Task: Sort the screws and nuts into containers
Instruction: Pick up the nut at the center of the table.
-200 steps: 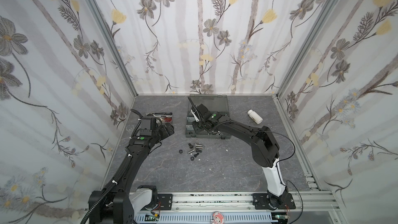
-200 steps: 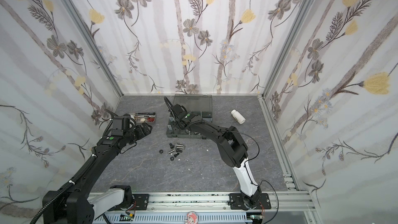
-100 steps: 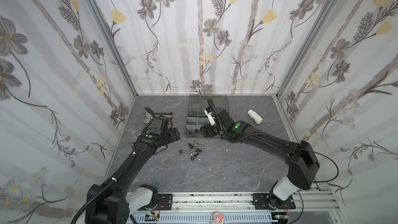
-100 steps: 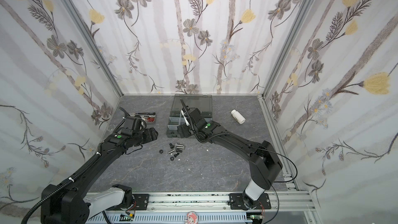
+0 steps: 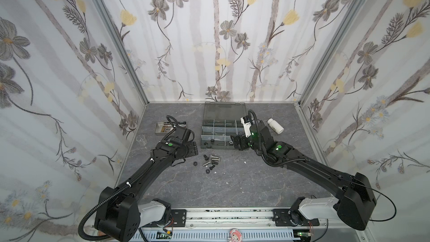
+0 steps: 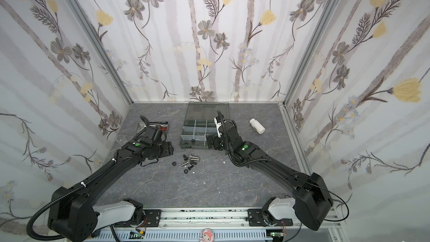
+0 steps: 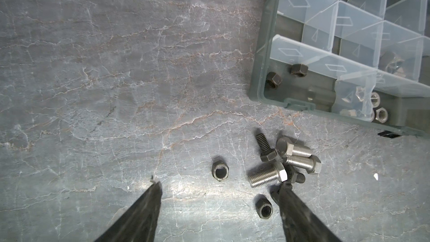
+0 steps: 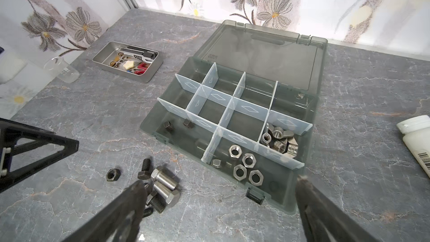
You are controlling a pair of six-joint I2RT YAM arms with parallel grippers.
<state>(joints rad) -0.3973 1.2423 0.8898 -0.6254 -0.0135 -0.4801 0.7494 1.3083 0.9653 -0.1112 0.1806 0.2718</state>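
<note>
Screws [image 7: 282, 161] lie heaped on the worktop [image 7: 116, 89] just beside the box [image 8: 267, 61], perhaps six of them, while left gripper [image 7: 218, 183] and right gripper [image 8: 221, 180] both gape wide, holding nothing.

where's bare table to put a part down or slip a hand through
Widest bare patch: the table between the loose screws and nuts and the front rail. Also between the white bottle, the right arm and the side wall; and the back corner behind the steel tray. Crowded: between the organizer box, the pile, the left gripper and the right gripper.
</note>
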